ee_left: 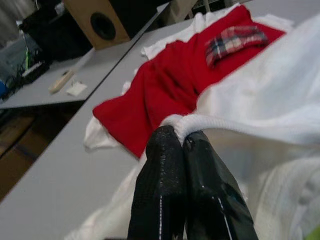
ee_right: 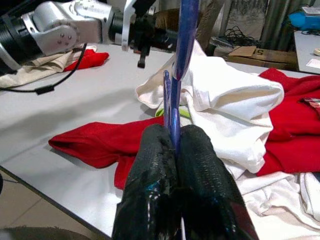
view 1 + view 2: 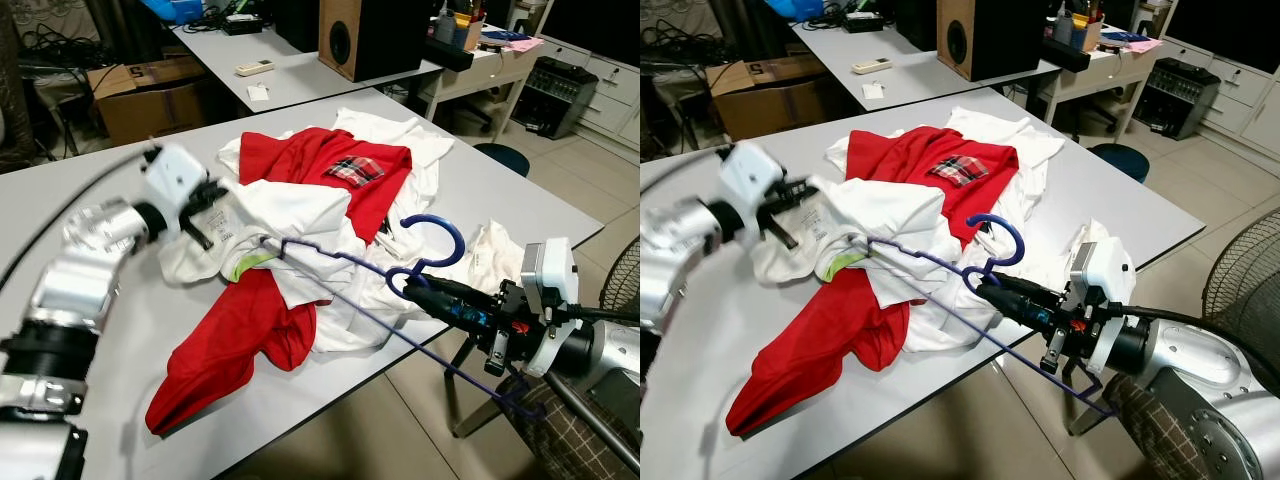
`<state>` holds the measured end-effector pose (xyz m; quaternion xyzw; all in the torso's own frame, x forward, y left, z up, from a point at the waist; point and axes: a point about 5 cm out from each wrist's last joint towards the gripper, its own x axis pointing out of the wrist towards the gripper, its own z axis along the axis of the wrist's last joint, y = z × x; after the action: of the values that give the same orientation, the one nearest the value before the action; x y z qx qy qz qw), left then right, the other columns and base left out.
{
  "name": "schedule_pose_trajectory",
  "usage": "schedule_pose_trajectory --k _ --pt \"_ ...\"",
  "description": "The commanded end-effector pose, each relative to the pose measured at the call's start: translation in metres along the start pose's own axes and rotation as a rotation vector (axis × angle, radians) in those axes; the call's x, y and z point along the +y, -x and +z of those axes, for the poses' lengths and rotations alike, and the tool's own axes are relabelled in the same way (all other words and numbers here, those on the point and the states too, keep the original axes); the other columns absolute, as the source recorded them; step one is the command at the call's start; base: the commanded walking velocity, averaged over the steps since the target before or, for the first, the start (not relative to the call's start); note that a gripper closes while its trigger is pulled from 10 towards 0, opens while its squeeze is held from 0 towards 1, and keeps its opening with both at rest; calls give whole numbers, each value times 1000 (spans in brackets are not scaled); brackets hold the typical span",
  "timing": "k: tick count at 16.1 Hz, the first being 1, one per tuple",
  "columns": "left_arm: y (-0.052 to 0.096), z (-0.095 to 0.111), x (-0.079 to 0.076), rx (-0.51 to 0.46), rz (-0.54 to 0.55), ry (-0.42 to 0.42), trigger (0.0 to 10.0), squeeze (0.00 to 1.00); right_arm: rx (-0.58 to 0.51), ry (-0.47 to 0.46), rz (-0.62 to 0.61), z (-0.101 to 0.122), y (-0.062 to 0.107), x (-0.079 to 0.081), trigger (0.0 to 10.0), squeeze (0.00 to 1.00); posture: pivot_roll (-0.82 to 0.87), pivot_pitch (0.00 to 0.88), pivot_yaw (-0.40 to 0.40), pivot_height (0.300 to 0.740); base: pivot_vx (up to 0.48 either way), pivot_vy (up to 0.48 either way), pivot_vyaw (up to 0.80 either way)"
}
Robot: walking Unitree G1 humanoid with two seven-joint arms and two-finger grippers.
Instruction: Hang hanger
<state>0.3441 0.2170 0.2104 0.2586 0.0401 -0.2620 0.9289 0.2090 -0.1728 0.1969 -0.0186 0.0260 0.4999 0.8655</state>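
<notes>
A blue wire hanger (image 3: 430, 232) lies partly over the pile of clothes on the grey table (image 3: 500, 180), its hook near the table's right edge. My right gripper (image 3: 412, 285) is shut on the hanger's neck (image 2: 174, 100), just off the table's front right edge. One hanger arm runs over a white T-shirt (image 3: 285, 210). My left gripper (image 3: 215, 205) is shut on the rolled collar of that white T-shirt (image 1: 210, 122), at the left of the pile. A red shirt (image 3: 330, 165) with a plaid patch lies behind, and another red garment (image 3: 225, 350) in front.
A second table (image 3: 290, 75) behind carries a wooden speaker (image 3: 345, 35) and a remote. A cardboard box (image 3: 150, 95) stands at the back left, a stool (image 3: 505, 155) at the right, a fan (image 3: 1250, 290) at the far right.
</notes>
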Motion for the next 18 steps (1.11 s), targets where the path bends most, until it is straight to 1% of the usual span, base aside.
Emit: schedule_pose_trajectory --k 1,2,4,6,7,8,9,10,11,12,13,14,16,17,18 --pt "1 12 3 -20 -10 -26 0 0 9 10 6 2 -1 -2 10000 0 -9 0 -10 740 0 0 0" --pt "2 26 5 -43 -25 -51 0 0 4 17 -32 2 -5 -8 10000 0 -6 0 -15 740 0 0 0" --pt "3 38 4 -68 -46 -74 0 0 -3 9 -44 2 -10 -10 10000 0 -5 0 -17 740 0 0 0" --pt "3 53 0 -92 -76 -80 0 0 -16 -8 -53 2 -18 -13 10000 0 -2 0 -22 740 0 0 0" --pt "2 57 -2 -99 -82 -74 0 0 -19 -21 -46 0 -24 -12 10000 0 1 0 -26 740 0 0 0" --pt "0 62 -5 -114 -86 -60 0 0 -25 -37 -37 -3 -32 -11 10000 0 2 0 -27 740 0 0 0" --pt "0 64 -6 -123 -90 -55 0 0 -23 -44 -53 -4 -37 -13 10000 0 2 0 -28 740 0 0 0" --pt "0 69 -7 -141 -95 -37 0 0 -19 -54 -103 -7 -45 -18 10000 0 2 0 -28 740 0 0 0" --pt "1 71 -7 -145 -95 -35 0 0 -24 -54 -130 -7 -48 -22 10000 0 6 0 -31 740 0 0 0" --pt "2 76 -7 -151 -99 -28 0 0 -48 -70 -191 -6 -54 -28 10000 0 6 0 -31 740 0 0 0" --pt "3 80 -7 -162 -101 -13 0 0 -81 -100 -217 -4 -60 -31 10000 0 6 0 -31 740 0 0 0" --pt "3 81 -8 -166 -102 -7 0 0 -100 -121 -211 -4 -65 -30 10000 0 6 0 -31 740 0 0 0" --pt "1 82 -9 -166 -101 -2 0 0 -109 -154 -191 -5 -71 -28 10000 0 11 0 -32 740 0 0 0" --pt "0 83 -10 -169 -96 0 0 0 -96 -162 -182 -8 -72 -27 10000 0 12 0 -33 740 0 0 0" --pt "1 84 -5 -166 -52 2 0 0 -89 -155 -202 -10 -71 -26 10000 0 12 0 -34 740 0 0 0"
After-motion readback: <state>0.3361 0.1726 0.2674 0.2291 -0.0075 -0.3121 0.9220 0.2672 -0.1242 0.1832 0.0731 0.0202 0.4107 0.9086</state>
